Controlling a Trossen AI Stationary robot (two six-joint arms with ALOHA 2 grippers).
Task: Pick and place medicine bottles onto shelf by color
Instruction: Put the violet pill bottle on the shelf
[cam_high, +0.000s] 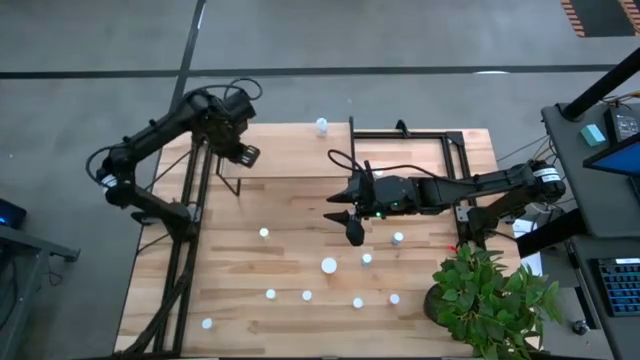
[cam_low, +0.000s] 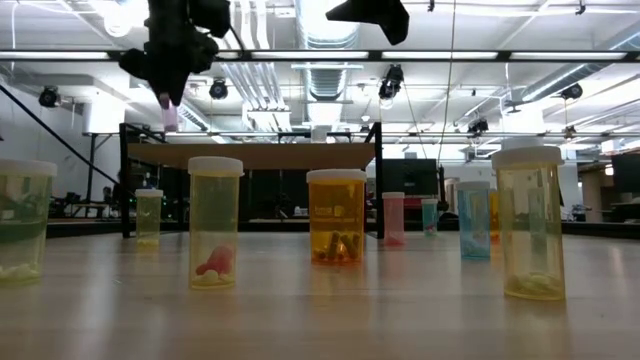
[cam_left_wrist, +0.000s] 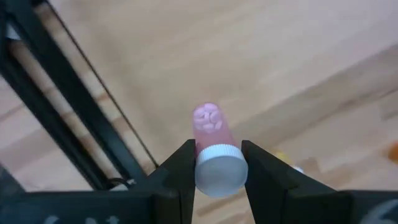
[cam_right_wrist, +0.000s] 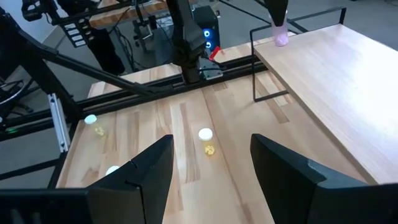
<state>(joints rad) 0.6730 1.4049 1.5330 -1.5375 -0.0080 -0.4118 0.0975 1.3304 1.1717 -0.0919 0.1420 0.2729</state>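
Nearest in the low view we see a row of medicine bottles standing on the counter (cam_low: 320, 320): a yellowish bottle (cam_low: 215, 222) with something pink inside, an orange bottle (cam_low: 336, 216) beside it, a pale yellowish bottle (cam_low: 528, 222) at the right, and a greenish one (cam_low: 22, 220) at the left edge. Behind them stand a pink bottle (cam_low: 394, 218) and a bluish bottle (cam_low: 473, 220). From above, more white-capped bottles dot the counter's near half, close to a green plant (cam_high: 490, 300). Over the middle we find the right gripper (cam_high: 350, 222) hovering, its fingers (cam_right_wrist: 140, 174) spread apart and empty. Farther back stands the shelf (cam_high: 330, 150), with one bottle (cam_high: 322, 126) at its far edge. At the shelf's left end the left gripper (cam_left_wrist: 214, 168) hangs above the board, its fingers (cam_left_wrist: 180, 171) clamped on the white cap of a pink pill bottle (cam_left_wrist: 211, 134), held clear of the wood.
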